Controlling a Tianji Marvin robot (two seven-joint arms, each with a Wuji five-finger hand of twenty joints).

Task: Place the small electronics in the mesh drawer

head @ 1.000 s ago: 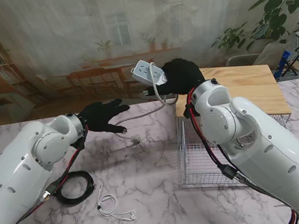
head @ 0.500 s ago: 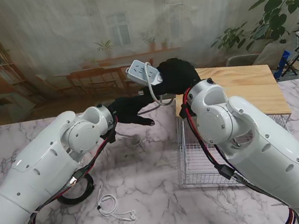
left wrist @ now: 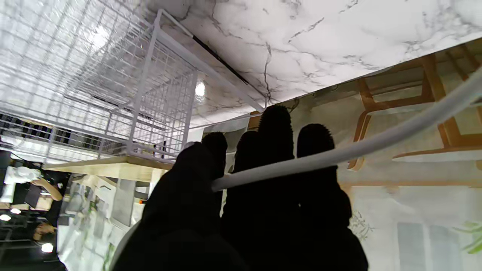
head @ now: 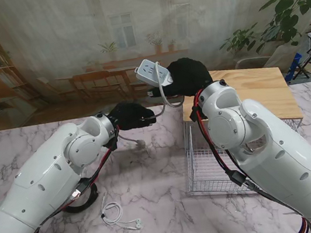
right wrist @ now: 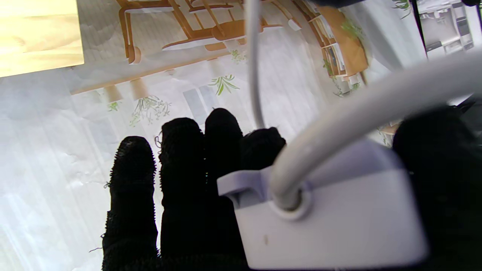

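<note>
My right hand is shut on a white power strip, held high over the far left corner of the white mesh drawer. In the right wrist view the power strip fills the palm beside the black fingers. Its white cord loops down to my left hand, which is closing on the cord. The left wrist view shows the cord lying across the fingers, with the drawer beyond.
A coiled black cable and a white earphone cable lie on the marble table near my left arm. A wooden board tops the drawer's frame at the right.
My left hand has moved right towards the power strip and is closing on its hanging cord. The right hand has kept the strip aloft, nearly still.
</note>
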